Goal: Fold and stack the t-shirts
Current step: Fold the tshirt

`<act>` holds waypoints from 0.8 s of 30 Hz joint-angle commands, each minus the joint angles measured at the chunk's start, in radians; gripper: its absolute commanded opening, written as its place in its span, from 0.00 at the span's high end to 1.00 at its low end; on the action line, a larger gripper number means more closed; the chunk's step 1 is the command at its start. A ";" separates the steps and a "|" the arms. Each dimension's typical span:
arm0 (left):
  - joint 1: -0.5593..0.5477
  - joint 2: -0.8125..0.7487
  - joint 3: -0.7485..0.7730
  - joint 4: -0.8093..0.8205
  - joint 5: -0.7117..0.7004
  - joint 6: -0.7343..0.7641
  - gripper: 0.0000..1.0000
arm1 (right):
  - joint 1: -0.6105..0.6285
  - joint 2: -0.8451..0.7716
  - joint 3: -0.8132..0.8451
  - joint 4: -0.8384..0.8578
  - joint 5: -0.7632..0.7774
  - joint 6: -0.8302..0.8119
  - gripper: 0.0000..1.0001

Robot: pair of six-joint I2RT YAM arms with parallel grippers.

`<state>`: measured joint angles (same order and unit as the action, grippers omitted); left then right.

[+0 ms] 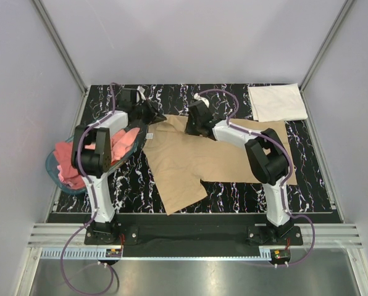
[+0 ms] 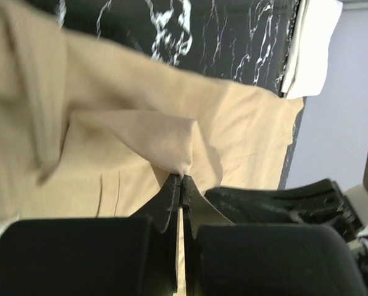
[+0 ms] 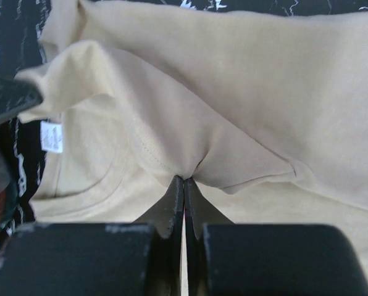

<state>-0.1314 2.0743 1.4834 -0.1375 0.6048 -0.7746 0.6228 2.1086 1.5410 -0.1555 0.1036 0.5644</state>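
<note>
While both arms reach out over the black marbled table (image 1: 320, 179), the tan t-shirt (image 1: 202, 160) lies spread across its middle, mostly flat, with the collar end toward 11 o'clock in the top view. The left gripper (image 2: 181, 180) sits at that 11 o'clock corner of the shirt. Its jaws are pressed together on a small peak of tan cloth that rises from the layer beneath. The right gripper (image 3: 184, 180) is at the shirt's 12 o'clock edge, near the left one but apart from it. Its jaws are likewise pinched tight on a raised fold of the same shirt, just beside the curved neckline seam. In the right wrist view the white neck label (image 3: 51, 136) shows at 9 o'clock from the fingertips. A white t-shirt (image 1: 276, 102) lies folded at the table's 1 o'clock corner, right up against the tan one. At 9 o'clock, a blue basket (image 1: 50, 165) holds the pink t-shirts (image 1: 66, 157) in a crumpled heap, partly hidden by the left arm.
</note>
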 commanded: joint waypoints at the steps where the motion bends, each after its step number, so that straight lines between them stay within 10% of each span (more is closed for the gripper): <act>1: -0.019 -0.150 -0.087 -0.028 -0.117 0.043 1.00 | -0.014 -0.079 -0.044 0.013 -0.100 -0.044 1.00; 24: -0.096 -0.332 -0.291 -0.261 -0.307 0.071 1.00 | -0.034 -0.183 -0.167 -0.035 -0.346 -0.167 1.00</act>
<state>-0.2218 1.7939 1.2015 -0.3927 0.3347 -0.7116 0.5919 1.9881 1.3849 -0.1745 -0.1856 0.4385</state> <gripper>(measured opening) 0.012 0.010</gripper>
